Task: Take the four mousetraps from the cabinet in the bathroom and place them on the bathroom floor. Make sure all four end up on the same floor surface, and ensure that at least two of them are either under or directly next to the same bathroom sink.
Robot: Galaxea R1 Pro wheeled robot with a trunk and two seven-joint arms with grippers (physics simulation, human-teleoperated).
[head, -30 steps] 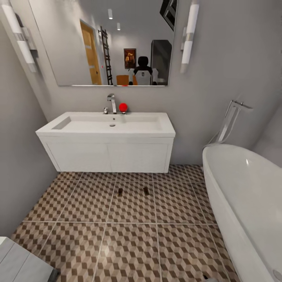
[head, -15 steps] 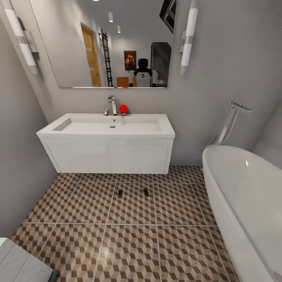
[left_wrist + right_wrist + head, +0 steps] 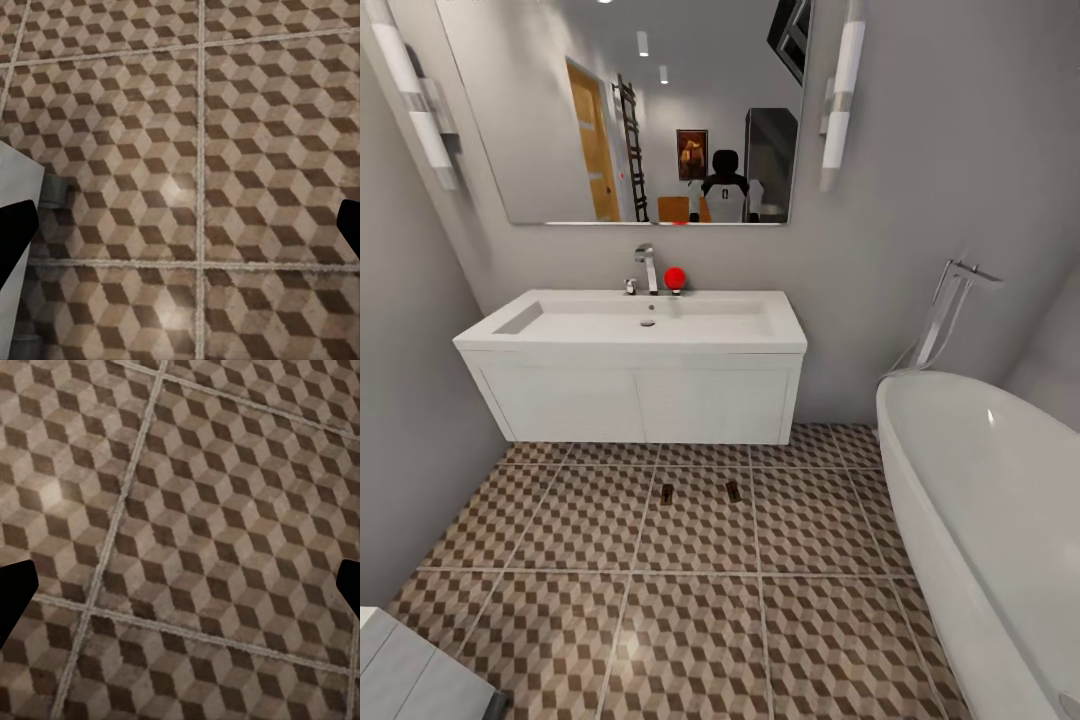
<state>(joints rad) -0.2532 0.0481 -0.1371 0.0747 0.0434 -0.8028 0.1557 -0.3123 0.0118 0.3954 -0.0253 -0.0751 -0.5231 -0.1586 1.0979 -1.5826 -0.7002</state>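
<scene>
Two mousetraps (image 3: 699, 491) lie on the bathroom floor (image 3: 690, 620), just in front of the white sink (image 3: 635, 395) and side by side with a gap between them. A white bathtub (image 3: 985, 500) stands to the right, a grey block (image 3: 415, 675) at lower left (the mirror (image 3: 625, 105) reflects the robot). Left hand (image 3: 180, 232) and right hand (image 3: 180, 585) hang spread wide above bare tiles, holding nothing.

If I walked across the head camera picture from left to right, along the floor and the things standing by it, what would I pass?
Grey wall → left mousetrap → right mousetrap → white bathtub. The sink stands behind both traps.
</scene>
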